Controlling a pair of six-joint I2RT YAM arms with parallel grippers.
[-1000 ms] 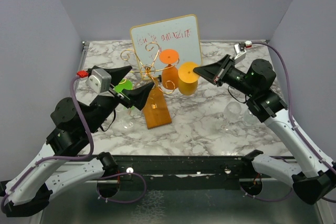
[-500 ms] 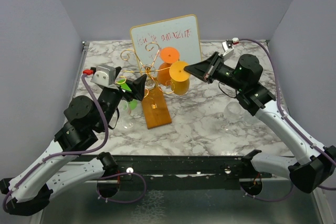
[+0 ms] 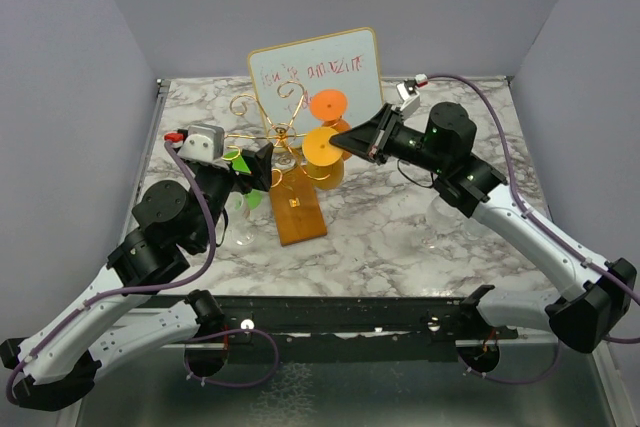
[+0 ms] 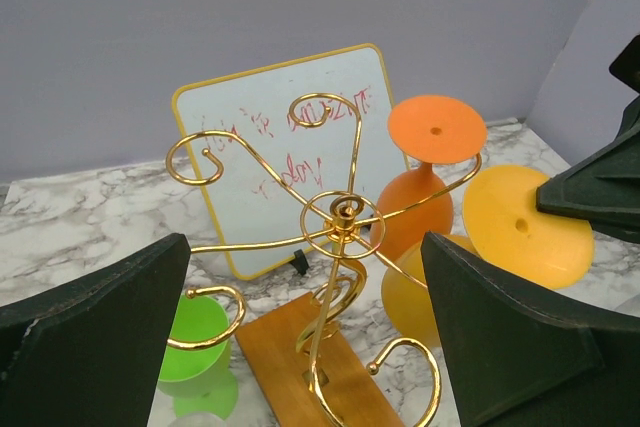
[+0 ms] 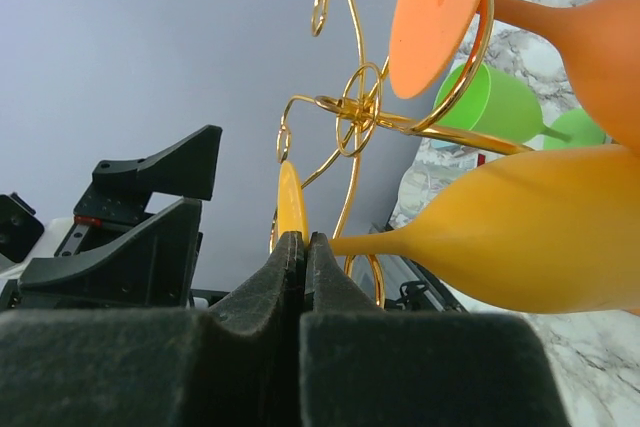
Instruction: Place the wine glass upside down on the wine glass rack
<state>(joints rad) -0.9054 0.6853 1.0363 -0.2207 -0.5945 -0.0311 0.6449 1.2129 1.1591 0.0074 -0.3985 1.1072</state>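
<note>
The wine glass rack (image 3: 284,133) is a gold wire stand on an orange-brown wooden base (image 3: 298,211), mid-table. My right gripper (image 3: 346,139) is shut on the foot disc of a yellow wine glass (image 3: 323,148), held tilted with its foot up and its bowl low against the rack's right side. In the right wrist view the gripper (image 5: 303,239) pinches the foot's rim, and the yellow bowl (image 5: 520,227) lies to the right. My left gripper (image 3: 262,160) is open and empty just left of the rack; its view shows the stem (image 4: 338,247) between its fingers (image 4: 520,347).
A green glass stands upright on the table and an orange glass (image 3: 327,107) hangs upside down on the rack. A framed whiteboard (image 3: 330,69) stands behind it. A clear glass stands on the table at the left (image 3: 240,233) and another at the right (image 3: 441,213).
My right gripper has carried the yellow glass left, from beside the orange glass up to the rack's right side. My left arm has moved in toward the rack.
</note>
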